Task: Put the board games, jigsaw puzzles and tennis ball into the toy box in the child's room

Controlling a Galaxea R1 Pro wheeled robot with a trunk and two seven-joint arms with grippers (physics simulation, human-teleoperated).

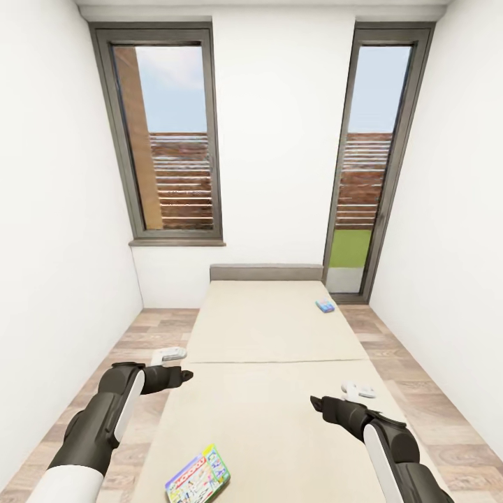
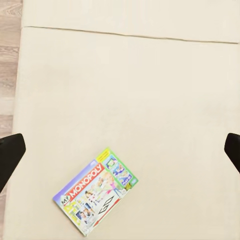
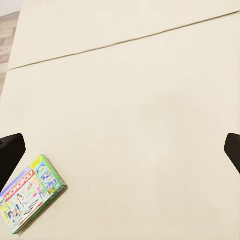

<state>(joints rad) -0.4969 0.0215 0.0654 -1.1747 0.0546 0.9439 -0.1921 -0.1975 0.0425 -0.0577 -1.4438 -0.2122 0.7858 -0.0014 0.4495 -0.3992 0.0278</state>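
Two board games (image 1: 198, 476) (image 1: 325, 305) (both flat) on one bed (image 1: 265, 328).

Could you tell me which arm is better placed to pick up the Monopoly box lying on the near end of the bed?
Probably the left: the Monopoly box lies left of centre on the bed, nearer the left pincer than the right pincer.

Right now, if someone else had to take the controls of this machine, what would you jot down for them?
Left claw: open, empty, above the bed's left edge.
Right claw: open, empty, over the cream mattress.
Colourful Monopoly game box: flat on the near section of the bed.
Small blue game box: on the far section, towards the right edge.
Done: nothing picked up from the bed.
Left: grab both boxes; carry them to the toy box.
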